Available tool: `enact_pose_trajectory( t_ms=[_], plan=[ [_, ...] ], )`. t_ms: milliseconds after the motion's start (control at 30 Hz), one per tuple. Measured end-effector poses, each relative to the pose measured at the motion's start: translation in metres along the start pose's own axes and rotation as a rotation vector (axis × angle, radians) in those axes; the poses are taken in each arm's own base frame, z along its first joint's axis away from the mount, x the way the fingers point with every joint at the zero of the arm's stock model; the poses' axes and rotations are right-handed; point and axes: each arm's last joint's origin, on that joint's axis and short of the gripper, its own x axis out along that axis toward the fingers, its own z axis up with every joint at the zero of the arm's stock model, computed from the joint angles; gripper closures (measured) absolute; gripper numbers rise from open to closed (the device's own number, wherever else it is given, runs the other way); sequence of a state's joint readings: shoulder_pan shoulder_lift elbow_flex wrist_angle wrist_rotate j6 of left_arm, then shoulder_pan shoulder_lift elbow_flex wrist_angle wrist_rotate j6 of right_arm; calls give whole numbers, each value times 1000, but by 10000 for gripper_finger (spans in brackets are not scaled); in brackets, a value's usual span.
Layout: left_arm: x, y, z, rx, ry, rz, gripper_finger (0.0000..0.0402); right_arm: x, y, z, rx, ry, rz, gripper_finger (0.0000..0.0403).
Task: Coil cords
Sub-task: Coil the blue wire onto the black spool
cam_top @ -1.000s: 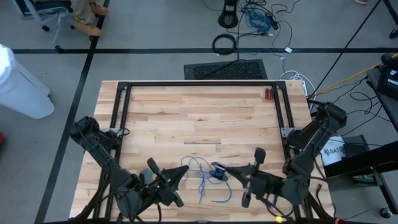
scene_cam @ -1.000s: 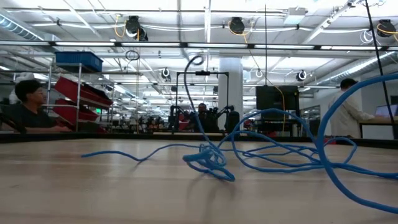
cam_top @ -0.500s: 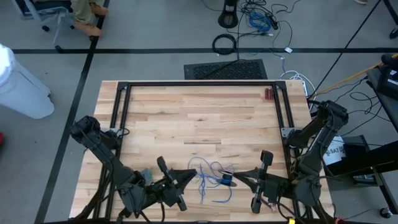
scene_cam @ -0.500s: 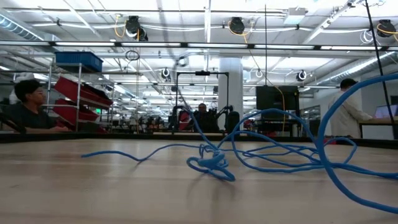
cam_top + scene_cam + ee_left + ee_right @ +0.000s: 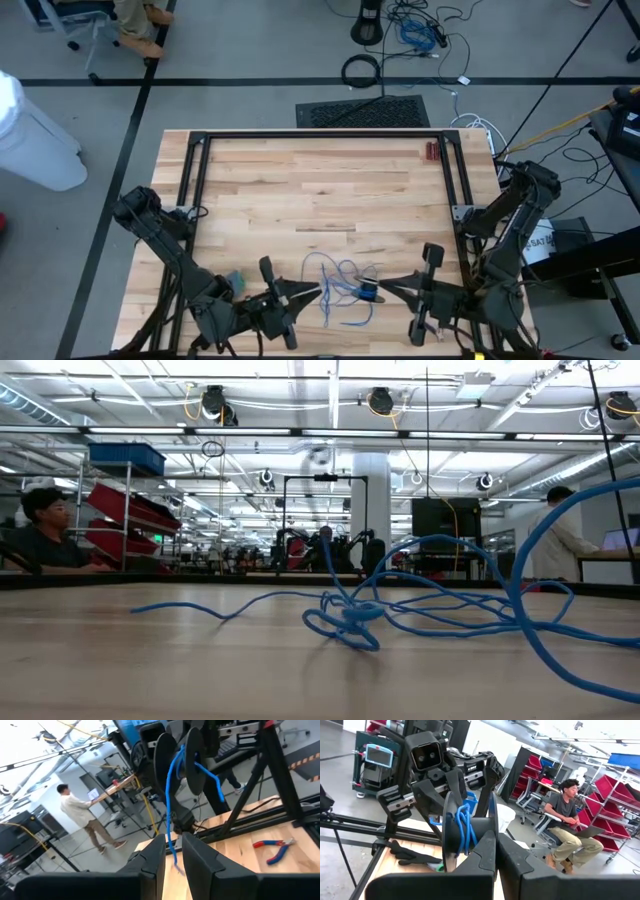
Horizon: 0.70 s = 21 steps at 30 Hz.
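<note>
**Facing grippers at the near edge, blue cord loose between them**

Looking straight down, the blue cord (image 5: 338, 285) lies in a loose tangle of loops on the wooden counter (image 5: 320, 190), near the edge closest to the arms' bases. A small dark spool (image 5: 368, 292) is held up above the counter at the right side of the tangle. The left gripper (image 5: 312, 291) points in from the left with its tip at the tangle's edge, and the right gripper (image 5: 385, 285) points in from the right, just beside the spool. Red-handled pliers (image 5: 431, 151) lie at the far right corner, well apart from the cord.

From counter height, the cord (image 5: 345, 615) sprawls across the wood in several raised loops, with one thin end trailing off to one side and a thick strand arcing high at the other. Neither gripper shows here. A seated person (image 5: 40, 535) and a standing person (image 5: 562, 545) are in the room behind.

From the left wrist, the left gripper (image 5: 172, 851) has its fingers a little apart, and a strand of cord (image 5: 171, 795) hangs down into the gap; contact with the pads cannot be told. The strand leads up to the dark spool (image 5: 180, 760) ahead. Pliers (image 5: 274, 849) rest on the counter beyond.

From the right wrist, the right gripper (image 5: 496, 847) has its fingers pressed together at the rim of the spool (image 5: 465, 837), which carries a few turns of cord (image 5: 463, 827). A dark glove (image 5: 410, 852) lies on the counter.
</note>
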<state>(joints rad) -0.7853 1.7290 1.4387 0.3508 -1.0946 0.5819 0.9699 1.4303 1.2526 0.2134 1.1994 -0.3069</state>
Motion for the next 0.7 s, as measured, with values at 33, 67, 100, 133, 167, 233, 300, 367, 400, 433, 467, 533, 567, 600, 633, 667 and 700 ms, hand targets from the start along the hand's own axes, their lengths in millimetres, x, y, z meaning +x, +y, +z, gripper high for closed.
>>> enact_pose_trajectory(
  t_ms=[33,67,100,133,167,233,300,367,400,433,467,533,567,600,633,667,700],
  plan=[
    [0,0,1,-5,-3,0,331,0,0,0,0,0,0,403],
    [0,0,1,-7,-8,-6,331,0,0,0,0,0,1,403],
    [0,0,1,-7,-19,-23,331,-1,0,0,0,-1,1,403],
    [1,-1,1,-8,-33,-43,331,-1,0,0,0,-1,2,403],
    [2,-1,1,-8,-53,-72,331,-1,0,0,0,-1,2,403],
    [4,-2,2,-21,-98,-142,331,0,0,0,0,-1,2,403],
    [8,-1,2,-55,-130,-191,331,0,0,0,-1,-2,6,403],
    [11,1,3,-83,-149,-195,331,0,1,0,0,-10,33,403],
    [11,2,4,-92,-155,-191,331,0,1,1,-1,-16,52,403],
    [12,2,4,-98,-159,-186,331,0,2,1,-1,-21,68,403],
    [12,3,4,-101,-160,-184,331,0,2,1,-1,-24,77,403],
    [13,2,4,-99,-162,-189,331,1,1,1,-1,-23,74,403],
    [14,2,3,-97,-165,-197,331,2,1,0,-1,-23,71,403],
    [15,1,3,-95,-174,-210,331,3,1,0,2,-21,68,403],
    [17,0,2,-95,-185,-225,331,4,0,0,5,-20,65,403],
    [19,0,2,-102,-197,-230,331,5,0,0,7,-20,70,403],
    [20,-2,1,-107,-205,-228,331,6,0,0,14,-23,83,403]
  ],
)
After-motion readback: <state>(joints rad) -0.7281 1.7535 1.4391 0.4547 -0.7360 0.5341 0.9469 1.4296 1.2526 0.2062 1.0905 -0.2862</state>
